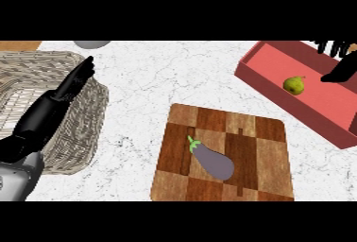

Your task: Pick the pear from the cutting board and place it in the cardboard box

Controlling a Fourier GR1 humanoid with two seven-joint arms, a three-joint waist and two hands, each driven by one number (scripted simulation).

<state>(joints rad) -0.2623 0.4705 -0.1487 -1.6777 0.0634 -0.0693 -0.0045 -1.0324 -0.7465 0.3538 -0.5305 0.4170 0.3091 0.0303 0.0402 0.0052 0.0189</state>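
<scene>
Pear (pixel 294 85): we found it lying inside the box, on the box floor, stem toward upper right; not on the board.
Box (pixel 275 87): we saw a red-pink open tray-like box w/ low walls, set at an angle at upper right of the worktop (pixel 146 71); it looked red rather than cardboard brown.
Right hand (pixel 340 71): we saw it black, over the box's far right part, just beside the pear but apart from it, holding nothing. Fingers (pixel 333 47) were spread, pointing up near the top edge; we read it as open.
Left hand (pixel 77 80): we saw it at left, fingers straight, pointing up-right, lying over the wicker basket (pixel 83 142); open, nothing in it.
Cutting board (pixel 230 127): we noted a wooden checker-pattern board, centre-bottom, near the box's lower wall but not touching.
Eggplant (pixel 213 162): we saw it purple w/ green stem, lying diagonally on the board, stem toward upper left.
Grey round obj (pixel 92 43): we saw it at the top edge, above the basket; couldn't tell what it was.
</scene>
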